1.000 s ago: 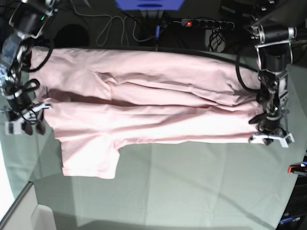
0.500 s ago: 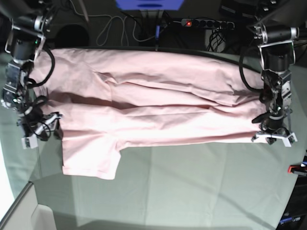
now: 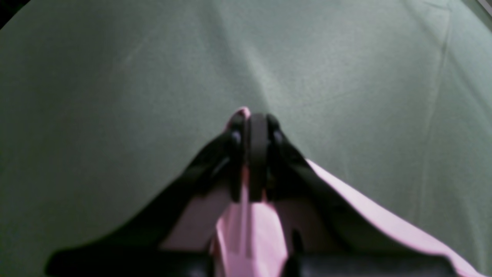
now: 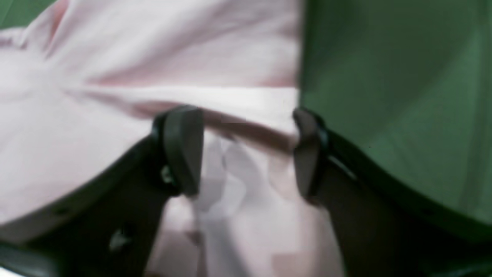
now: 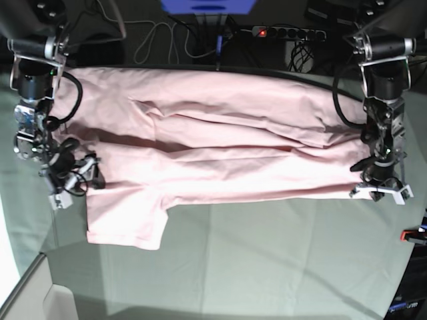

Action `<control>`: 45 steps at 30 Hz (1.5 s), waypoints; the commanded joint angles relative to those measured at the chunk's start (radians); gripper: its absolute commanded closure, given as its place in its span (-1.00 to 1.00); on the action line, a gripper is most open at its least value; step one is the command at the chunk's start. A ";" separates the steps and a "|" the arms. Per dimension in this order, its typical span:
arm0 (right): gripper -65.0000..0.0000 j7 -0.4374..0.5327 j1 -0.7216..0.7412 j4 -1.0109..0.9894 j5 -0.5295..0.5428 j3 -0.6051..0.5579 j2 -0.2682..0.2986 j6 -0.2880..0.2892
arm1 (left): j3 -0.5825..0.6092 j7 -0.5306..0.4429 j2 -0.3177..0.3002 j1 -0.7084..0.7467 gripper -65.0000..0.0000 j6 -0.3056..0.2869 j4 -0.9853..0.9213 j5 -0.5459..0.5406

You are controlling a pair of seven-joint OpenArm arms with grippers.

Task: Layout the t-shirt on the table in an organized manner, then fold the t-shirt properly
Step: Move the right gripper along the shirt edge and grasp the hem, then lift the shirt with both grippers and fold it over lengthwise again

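— Two arms are working here; is any lettering or label showing on the t-shirt [image 5: 200,153]?

— None that can be read. The pale pink cloth is lying plain side up across the far half of the table [image 5: 267,267], one sleeve sticking out toward the near edge on the base view's left, and no print is showing in any view. The power strip [image 5: 288,31] behind the table is glowing with a red switch, but nothing on it is legible.

— What is the left wrist camera giving that the base view is not?

— It is looking straight down the left gripper [image 3: 253,154]: its jaws are clenched together with a thin fold of pink fabric pinched between them, a tip of cloth poking out past the fingertips, grey-green table cloth beyond. In the base view that gripper [image 5: 377,187] is sitting at the shirt's edge on the right, too small to judge.

— And the right wrist camera?

— It is showing the right gripper [image 4: 246,150] with its fingers [image 4: 182,150] standing apart, released, blurred pink cloth lying between and under them at the shirt's edge, nothing gripped.
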 commanded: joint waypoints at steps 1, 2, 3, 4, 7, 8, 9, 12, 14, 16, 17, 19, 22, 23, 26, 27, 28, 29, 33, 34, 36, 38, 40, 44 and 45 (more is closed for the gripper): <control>0.21 0.022 0.022 0.015 0.016 0.000 0.018 0.006 | -0.001 -0.030 -0.016 -0.024 0.99 -0.003 0.012 0.001; 0.36 0.022 0.023 0.015 0.016 0.000 0.018 0.006 | -0.001 -0.030 -0.016 -0.024 0.99 -0.003 0.012 0.001; 0.56 0.022 0.023 0.015 0.016 0.000 0.018 0.006 | -0.001 -0.030 -0.016 -0.024 0.99 -0.003 0.012 0.001; 0.76 0.022 0.025 0.015 0.016 0.000 0.018 0.006 | -0.001 -0.030 -0.016 -0.024 0.99 -0.003 0.012 0.001; 1.00 0.022 0.039 0.015 0.016 0.002 0.028 0.006 | -0.001 -0.030 -0.016 -0.028 0.99 -0.003 0.012 0.001; 1.00 0.022 0.043 0.015 0.018 0.002 0.033 0.006 | -0.001 -0.030 -0.016 -0.028 0.99 -0.003 0.012 0.001; 1.00 0.022 0.045 0.017 0.023 0.002 0.039 0.006 | -0.001 -0.030 -0.016 -0.029 0.99 -0.003 0.012 0.001; 1.00 0.022 0.048 0.034 0.024 0.004 0.053 0.006 | -0.001 -0.030 -0.016 -0.031 0.99 -0.003 0.021 0.001; 1.00 0.020 0.051 0.068 0.026 0.004 0.061 0.006 | -0.001 -0.030 -0.016 -0.034 0.99 -0.001 0.024 0.001; 1.00 0.017 0.051 0.108 0.026 0.004 0.061 0.006 | -0.001 -0.030 -0.016 -0.054 0.99 -0.001 0.024 0.001; 1.00 0.016 0.051 0.126 0.026 0.005 0.061 0.006 | -0.001 -0.029 -0.016 -0.061 0.99 -0.001 0.024 0.001; 1.00 0.016 0.052 0.157 0.026 0.005 0.061 0.006 | -0.001 -0.029 -0.016 -0.069 0.99 -0.001 0.024 0.001; 1.00 0.014 0.055 0.195 0.026 0.007 0.064 0.006 | -0.001 -0.029 -0.016 -0.095 0.99 -0.001 0.029 0.001; 1.00 0.014 0.055 0.204 0.024 0.020 0.064 0.006 | -0.001 -0.029 -0.016 -0.104 0.99 -0.001 0.032 0.001; 1.00 0.014 0.059 0.221 0.020 0.059 0.062 0.006 | -0.001 -0.029 -0.016 -0.136 0.99 -0.001 0.032 0.001; 1.00 0.013 0.065 0.230 0.020 0.060 0.061 0.006 | -0.001 -0.027 -0.016 -0.152 0.99 -0.001 0.032 0.001; 1.00 0.013 0.069 0.233 0.020 0.062 0.061 0.006 | -0.001 -0.018 -0.016 -0.163 0.99 -0.001 0.032 0.001; 1.00 0.013 0.071 0.233 0.020 0.063 0.061 0.006 | -0.001 0.005 -0.016 -0.178 0.99 -0.001 0.032 -0.003; 1.00 0.013 0.072 0.238 0.020 0.063 0.064 0.006 | -0.006 0.129 -0.009 -0.247 0.99 -0.003 0.034 -0.007; 1.00 0.013 0.072 0.238 0.020 0.063 0.065 0.006 | -0.006 0.140 -0.008 -0.255 0.99 -0.003 0.035 -0.007; 1.00 0.013 0.072 0.238 0.020 0.063 0.067 0.006 | -0.003 0.143 -0.006 -0.256 0.99 -0.003 0.055 -0.007; 1.00 0.013 0.072 0.238 0.024 0.065 0.067 0.006 | -0.001 0.145 -0.003 -0.256 0.99 -0.003 0.075 -0.007; 1.00 0.013 0.072 0.238 0.026 0.105 0.067 0.006 | -0.001 0.145 -0.003 -0.255 0.99 -0.003 0.083 -0.007; 1.00 0.013 0.082 0.239 0.026 0.172 0.067 0.006 | -0.001 0.146 0.000 -0.255 0.99 -0.003 0.081 -0.007; 1.00 0.013 0.092 0.239 0.024 0.178 0.067 0.006 | -0.001 0.146 0.000 -0.255 0.99 -0.003 0.081 -0.007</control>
